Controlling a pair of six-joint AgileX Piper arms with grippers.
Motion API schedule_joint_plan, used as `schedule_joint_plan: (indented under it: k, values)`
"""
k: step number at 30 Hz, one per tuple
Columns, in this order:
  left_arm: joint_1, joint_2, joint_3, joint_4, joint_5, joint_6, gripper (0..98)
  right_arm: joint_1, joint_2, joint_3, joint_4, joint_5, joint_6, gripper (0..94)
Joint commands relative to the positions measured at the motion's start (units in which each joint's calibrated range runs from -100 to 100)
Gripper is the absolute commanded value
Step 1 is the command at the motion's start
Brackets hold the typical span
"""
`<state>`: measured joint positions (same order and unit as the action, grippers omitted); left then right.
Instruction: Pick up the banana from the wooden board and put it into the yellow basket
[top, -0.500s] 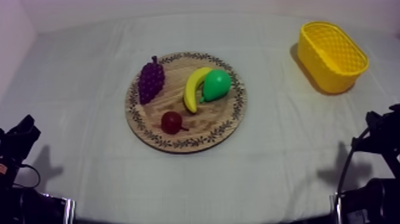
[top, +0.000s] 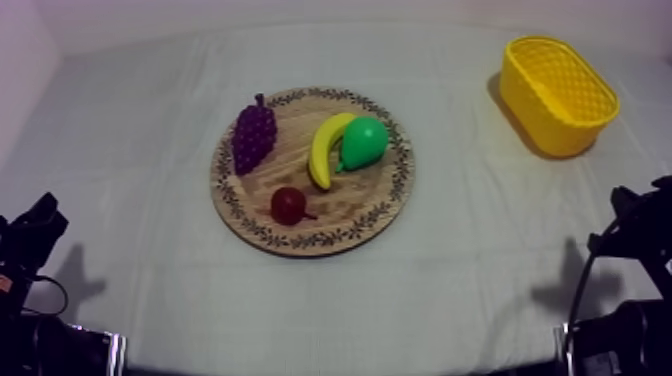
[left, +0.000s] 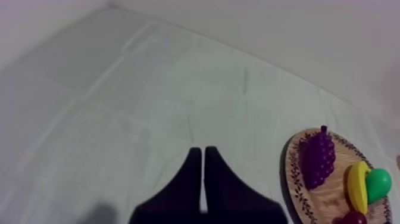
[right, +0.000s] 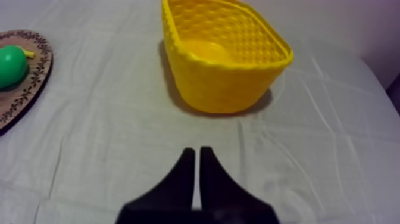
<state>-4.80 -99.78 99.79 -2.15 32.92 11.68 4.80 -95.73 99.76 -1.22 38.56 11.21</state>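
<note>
The basket (top: 565, 135) is yellow with a lattice weave. The brown board (top: 350, 197) has a dark leafy rim; banana (top: 325, 150) yellow, pear (top: 364, 142) green, grapes (top: 254, 136) purple.

left gripper (left: 202, 152) fingers pressed together over the cloth (left: 149, 89) | wooden board (left: 296, 179): grapes (left: 318, 158) by its rim | banana (left: 356, 183) touching pear (left: 378, 183)

Bare grey-white cloth tabletop (top: 470, 230) stretches between the round wooden board with patterned rim (top: 355, 195) and the yellow basket (top: 545, 120). On the board, a green pear (top: 365, 142) touches the yellow banana (top: 322, 152), with purple grapes (top: 254, 135) and a small red fruit (top: 288, 205) near.
</note>
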Motion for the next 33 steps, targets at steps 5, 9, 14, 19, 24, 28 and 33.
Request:
schedule_joint_plan:
  k: [5, 9, 14, 19, 24, 28, 33]
  values:
    - [-0.01, -0.05, -0.01, -0.03, -0.01, 0.01, 0.1, -0.18, -0.02, 0.02, -0.24, -0.42, -0.28, 1.3]
    - [-0.01, -0.05, -0.01, -0.03, -0.01, -0.01, 0.1, -0.60, 0.23, -0.02, -1.50, -1.15, -2.91, 1.0]
    - [-0.01, -0.05, -0.01, -0.03, -0.01, -0.01, 0.1, -2.29, 6.61, -6.09, 1.10, -2.06, -7.31, 0.7]
    - [-0.01, -0.05, -0.01, -0.03, -0.01, 0.01, 0.1, -5.03, 19.03, -19.83, 2.22, -3.38, -8.93, 0.6]
    - [-0.01, -0.05, -0.01, -0.03, -0.01, 0.03, 0.1, -8.39, 30.29, -34.78, -0.67, -1.58, -6.34, 0.6]
    - [-0.01, -0.05, -0.01, -0.03, -0.01, 0.00, 0.1, -11.48, 40.13, -47.54, -2.42, 3.36, -5.20, 0.6]
    - [-0.01, -0.05, -0.01, -0.03, -0.01, 0.00, 0.1, -14.29, 52.65, -60.96, -3.24, 7.42, -6.44, 0.6]
